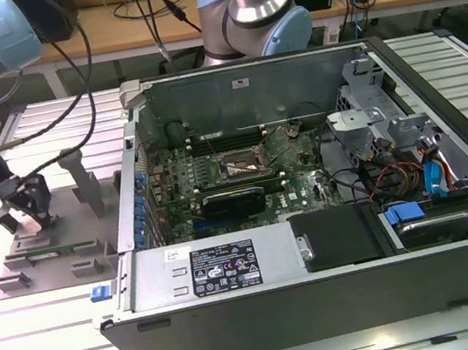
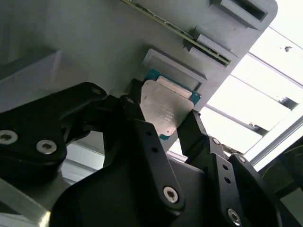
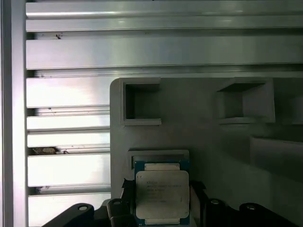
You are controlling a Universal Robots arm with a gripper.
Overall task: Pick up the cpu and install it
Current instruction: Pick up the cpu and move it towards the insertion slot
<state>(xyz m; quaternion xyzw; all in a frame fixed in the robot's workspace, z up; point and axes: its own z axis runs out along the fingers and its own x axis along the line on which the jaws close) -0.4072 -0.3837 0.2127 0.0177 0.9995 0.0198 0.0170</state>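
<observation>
In the exterior view, the arm stands at the exterior view's left with its gripper (image 1: 32, 209) lowered onto a grey fixture plate (image 1: 53, 259) that lies on the slatted metal table (image 1: 31, 346). An open computer case (image 1: 324, 302) fills the middle and the exterior view's right, well apart from the gripper. The dark socket (image 1: 237, 167) sits on the motherboard inside the case.

In the second wrist view, the gripper (image 2: 163, 113) has its two black fingers (image 2: 142, 132) narrowed onto opposite edges of the cpu (image 2: 163, 106). The silver top shows between them, just beside a shallow recess (image 2: 173, 71) in the plate.

In the first wrist view, the cpu (image 3: 162, 194) sits between the fingers (image 3: 124, 189), again at that recess (image 3: 158, 157) on the plate.
</observation>
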